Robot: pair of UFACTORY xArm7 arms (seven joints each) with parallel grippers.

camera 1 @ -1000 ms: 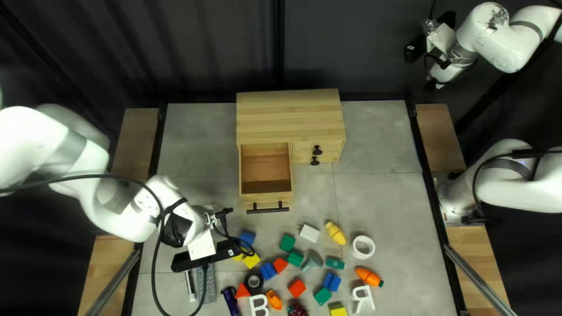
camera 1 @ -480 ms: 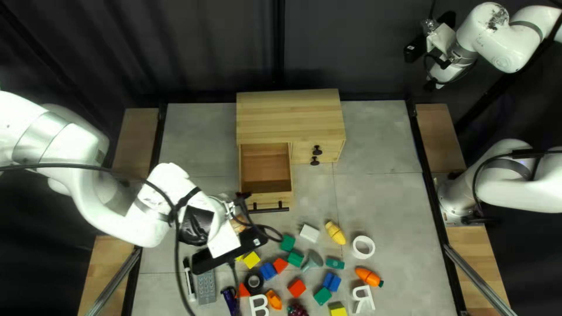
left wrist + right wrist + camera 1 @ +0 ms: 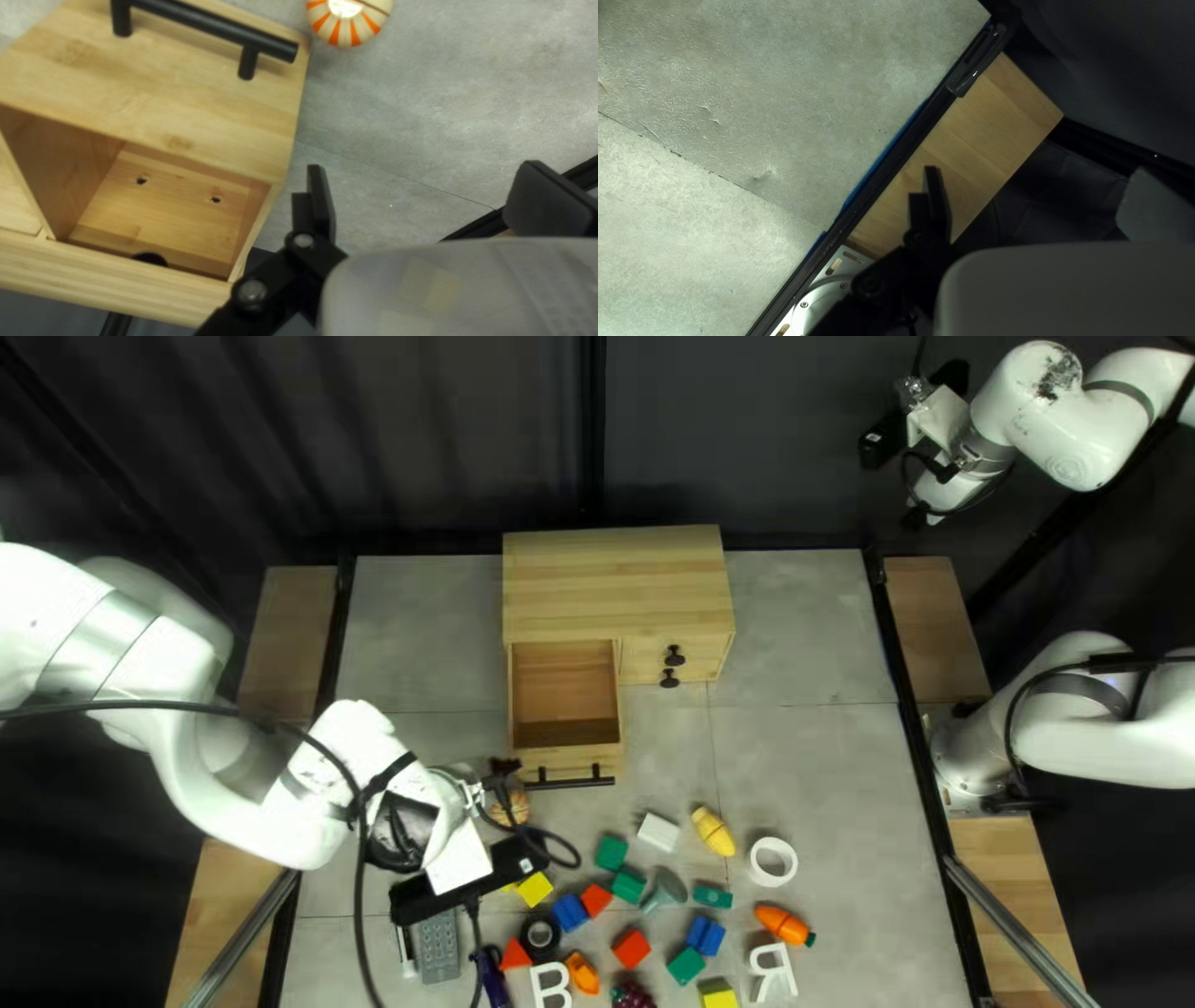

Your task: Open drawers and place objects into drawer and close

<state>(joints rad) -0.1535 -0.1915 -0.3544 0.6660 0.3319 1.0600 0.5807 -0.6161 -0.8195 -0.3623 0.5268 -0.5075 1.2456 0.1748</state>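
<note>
The drawer (image 3: pixel 143 121) stood open beside the left gripper (image 3: pixel 433 199), whose fingers were spread wide with nothing held between them. Over the last second that gripper had swung toward the drawer's front in the top left view, then drifted slightly back toward its own base. The black bar handle (image 3: pixel 208 23) was well ahead of the fingers and untouched.

The shift had uncovered a striped orange-and-cream ball (image 3: pixel 347 23), at first hidden under the arm, then partly showing. It lay on the table near the drawer's front corner, ahead of the gripper and outside its grasp. That made it, in my judgement, the likeliest next object, though the drift might equally have been a lining-up for something else.

Farther out, the drawer had not moved: it was still pulled out of the wooden cabinet (image 3: pixel 616 585), its visible floor bare, so opening looked done while placing and closing remained. The yellow block (image 3: pixel 535 889), the green block (image 3: pixel 611 853) and the white block (image 3: pixel 659 831) lay where they had been.

The right gripper (image 3: pixel 1046 202), its fingers also wide and empty, had stayed raised off to the side. A low sweep toward the ball could have rolled it or nudged the drawer.
</note>
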